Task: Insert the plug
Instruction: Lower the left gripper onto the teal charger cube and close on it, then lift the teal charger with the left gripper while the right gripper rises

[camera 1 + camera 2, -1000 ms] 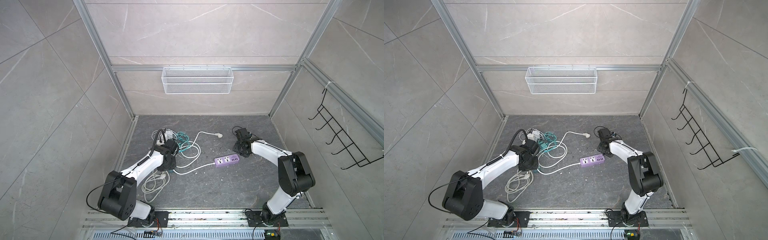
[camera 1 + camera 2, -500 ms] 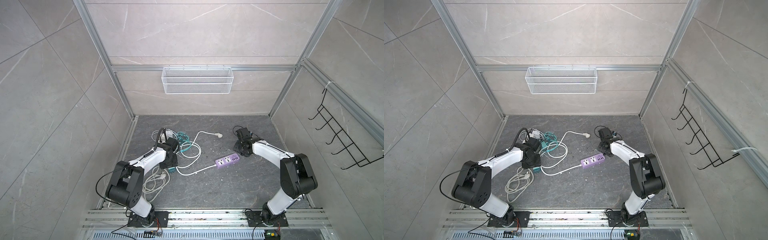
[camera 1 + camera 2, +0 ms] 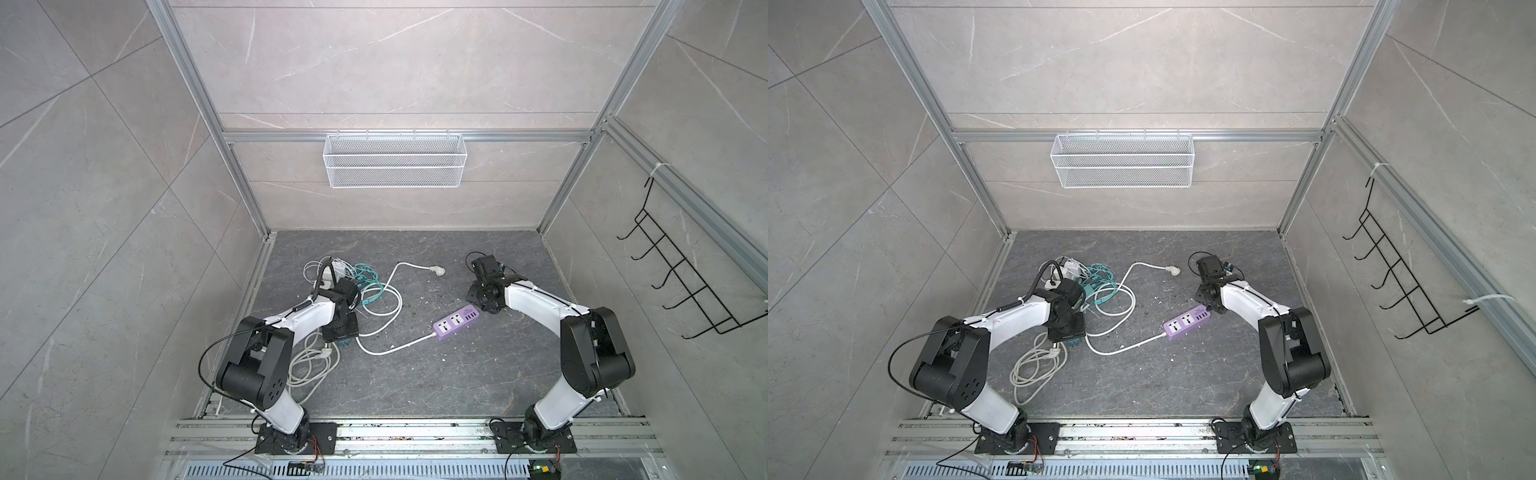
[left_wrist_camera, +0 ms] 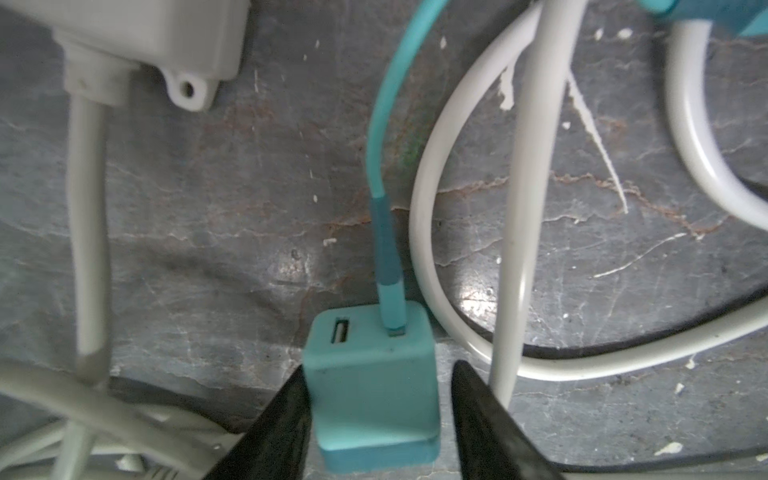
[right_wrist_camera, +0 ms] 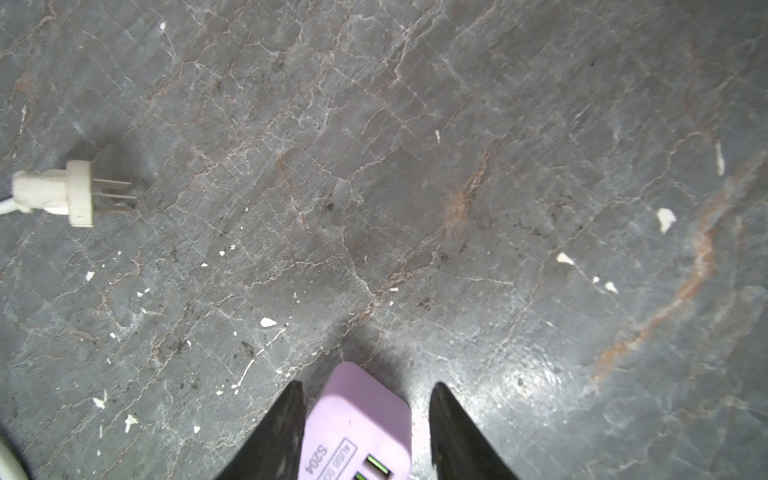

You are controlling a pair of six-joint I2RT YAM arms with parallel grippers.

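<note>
**Top view:** left gripper [image 3: 341, 338] down among cables; purple power strip [image 3: 456, 326] ends at right gripper [image 3: 478, 307].
**Left wrist:** jaws spread, teal charger plug [image 4: 370, 399] between them, touching one finger [image 4: 286, 415].
**Right wrist:** jaws spread astride the strip's end.

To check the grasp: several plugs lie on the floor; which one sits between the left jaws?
The teal charger cube, a teal cable in one USB port. The white pronged plug lies apart, untouched.
</note>
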